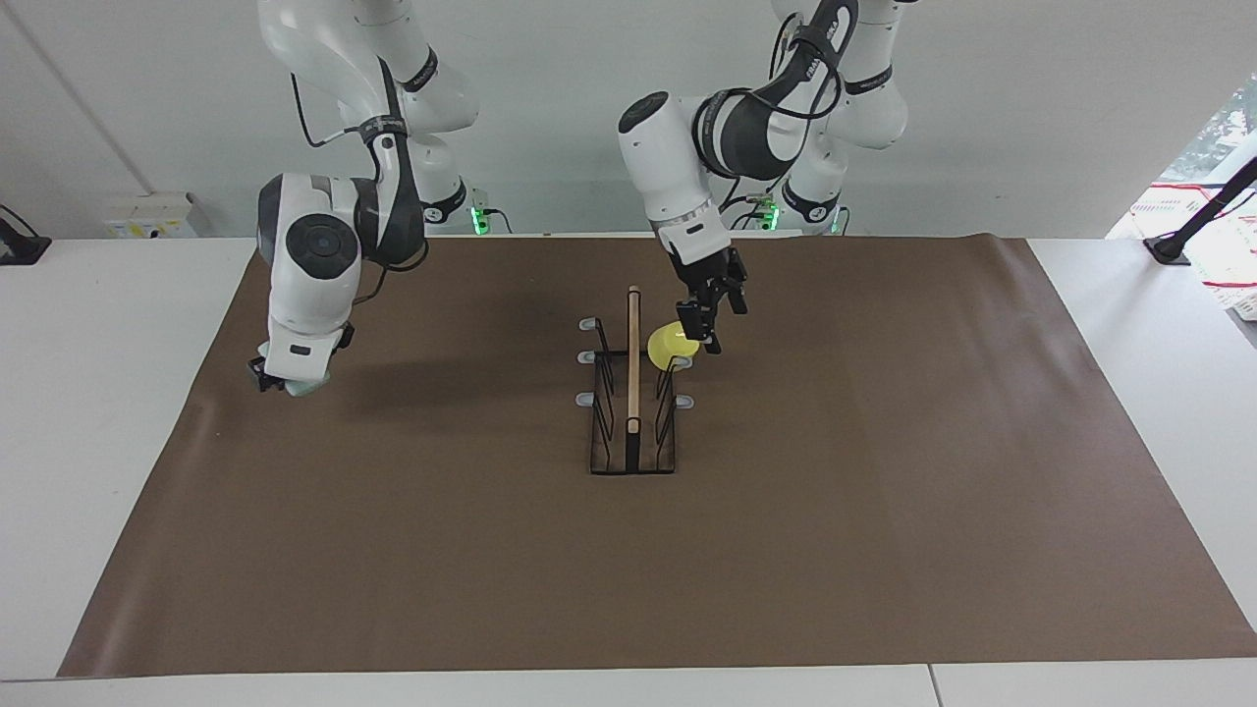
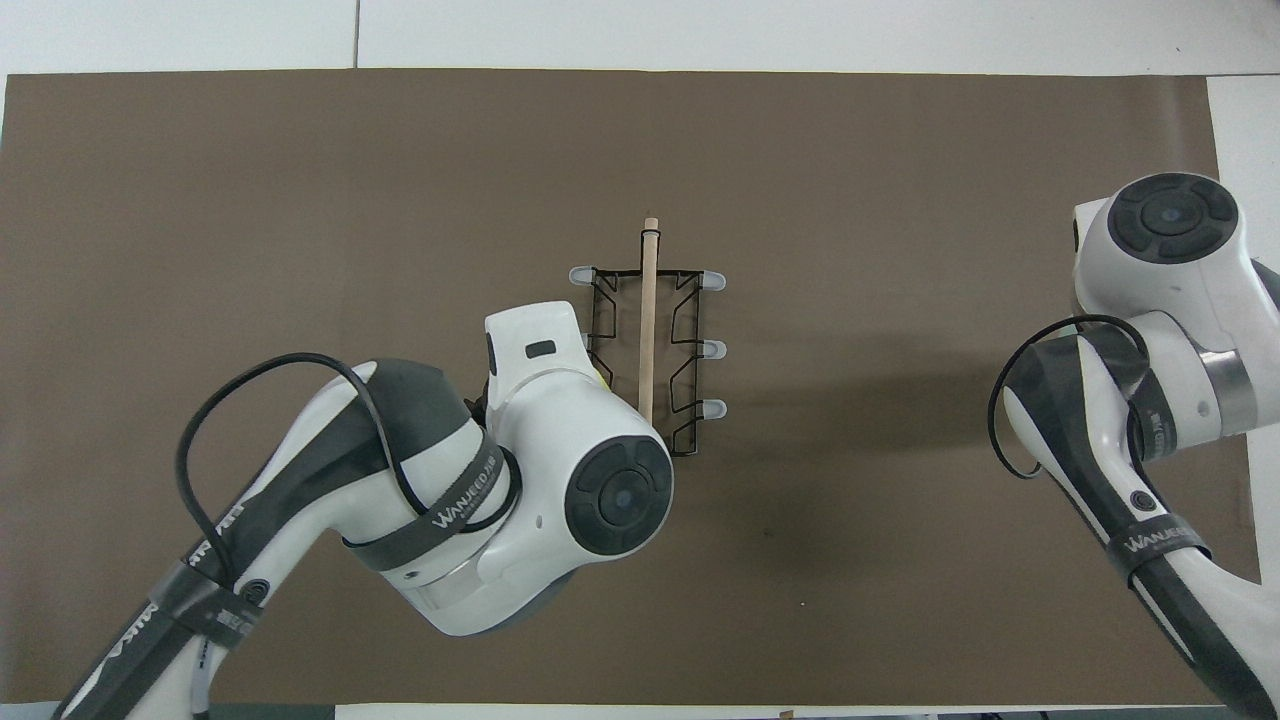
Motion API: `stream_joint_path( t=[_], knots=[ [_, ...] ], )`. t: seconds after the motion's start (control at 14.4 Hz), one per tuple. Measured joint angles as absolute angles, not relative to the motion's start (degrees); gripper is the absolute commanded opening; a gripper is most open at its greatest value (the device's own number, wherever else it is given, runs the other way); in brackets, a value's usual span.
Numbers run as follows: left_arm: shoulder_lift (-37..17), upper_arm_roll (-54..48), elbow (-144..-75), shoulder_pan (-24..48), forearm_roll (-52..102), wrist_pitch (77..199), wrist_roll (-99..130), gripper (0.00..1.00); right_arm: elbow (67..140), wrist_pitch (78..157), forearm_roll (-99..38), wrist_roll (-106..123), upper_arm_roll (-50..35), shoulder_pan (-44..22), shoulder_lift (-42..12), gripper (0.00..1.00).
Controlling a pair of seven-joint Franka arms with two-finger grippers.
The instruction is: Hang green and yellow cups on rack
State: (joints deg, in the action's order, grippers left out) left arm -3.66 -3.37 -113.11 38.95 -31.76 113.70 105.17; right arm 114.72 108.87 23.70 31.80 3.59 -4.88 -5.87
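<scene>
The black wire rack (image 1: 631,454) with its wooden bar stands mid-mat; it also shows in the overhead view (image 2: 688,345). My left gripper (image 1: 703,331) is open beside the yellow cup (image 1: 669,344), which sits tilted on the rack's prong nearest the robots, on the left arm's side. In the overhead view only a yellow sliver (image 2: 601,378) shows under the left arm. My right gripper (image 1: 285,381) is low over the mat toward the right arm's end, shut on the pale green cup (image 1: 306,389), which is mostly hidden by the hand.
A brown mat (image 1: 884,511) covers the white table. Five grey-tipped prongs of the rack are bare. Cable stands sit at the table's two ends, off the mat.
</scene>
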Motion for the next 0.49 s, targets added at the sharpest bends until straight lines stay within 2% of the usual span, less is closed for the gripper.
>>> stream_joint_path(
  t=[0.28, 0.49],
  knots=[
    [-2.78, -3.0, -113.11, 29.65, -23.51, 113.71, 78.63, 1.0, 113.5, 104.25, 3.86, 36.47, 2.64, -5.68, -2.54, 0.0],
    [-1.51, -2.88, -113.11, 22.53, -16.97, 113.73, 57.42, 1.0, 112.83, 102.14, -4.72, 39.27, 2.78, -5.56, -0.45, 0.0]
  ],
)
